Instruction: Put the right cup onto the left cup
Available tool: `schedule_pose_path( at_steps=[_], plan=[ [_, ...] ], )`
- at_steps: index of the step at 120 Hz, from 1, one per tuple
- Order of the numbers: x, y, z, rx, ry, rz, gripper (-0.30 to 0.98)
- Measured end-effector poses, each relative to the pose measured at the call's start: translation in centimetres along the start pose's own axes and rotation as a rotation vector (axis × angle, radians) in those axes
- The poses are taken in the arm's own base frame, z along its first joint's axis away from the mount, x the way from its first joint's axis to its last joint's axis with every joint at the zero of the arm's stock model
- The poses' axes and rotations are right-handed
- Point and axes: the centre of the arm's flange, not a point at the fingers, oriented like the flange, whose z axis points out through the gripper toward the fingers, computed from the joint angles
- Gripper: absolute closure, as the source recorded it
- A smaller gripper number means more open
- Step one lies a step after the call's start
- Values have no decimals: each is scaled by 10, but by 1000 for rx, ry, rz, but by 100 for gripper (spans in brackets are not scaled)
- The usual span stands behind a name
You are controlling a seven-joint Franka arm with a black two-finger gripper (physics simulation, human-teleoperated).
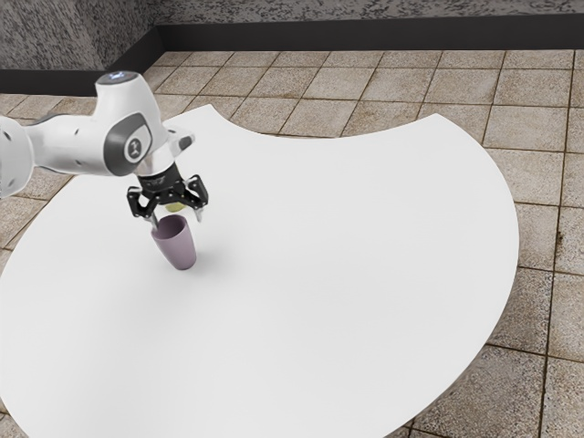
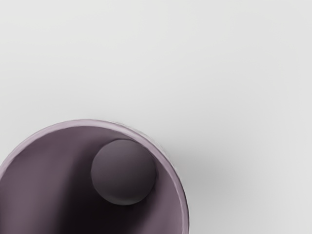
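Exterior view, from its left: a smooth white arm with rounded joints is reaching inward and ending in a black gripper. Its fingers are standing wide apart and pointing down toward the desk. Just beyond them, a yellow-green object is showing a rounded part, the rest being hidden by the gripper.

Nearer the camera, the purple cup is sitting mouth up on the desk, close below the fingers; whether one of them is touching its rim cannot be told.

Toward the exterior view's right, the matte white desk is extending bare and broad, its far edge curving inward between two pointed corners and its right edge swelling outward. Beyond it, square beige tiles are meeting a dark baseboard under a mottled grey wall.

Wrist view: the purple cup is displaying a thin, paler circular rim, smooth walls narrowing inward and a round, greyish bottom, while a soft shadow is lying on the desk beside it.
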Motion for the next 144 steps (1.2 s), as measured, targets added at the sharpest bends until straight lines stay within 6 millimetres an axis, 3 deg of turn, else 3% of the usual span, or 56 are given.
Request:
schedule_pose_path(
  at_steps=[40, 56, 75, 90, 112, 144],
  plan=[
    [14, 12, 27, 9, 2, -39, 5],
    [14, 12, 33, 2, -8, -58, 18],
    [13, 11, 36, -3, -14, -73, 50],
    [10, 7, 39, -4, -23, -85, 65],
    [10, 5, 38, -5, -27, -94, 74],
    [10, 3, 36, -3, -29, -103, 77]
  ],
)
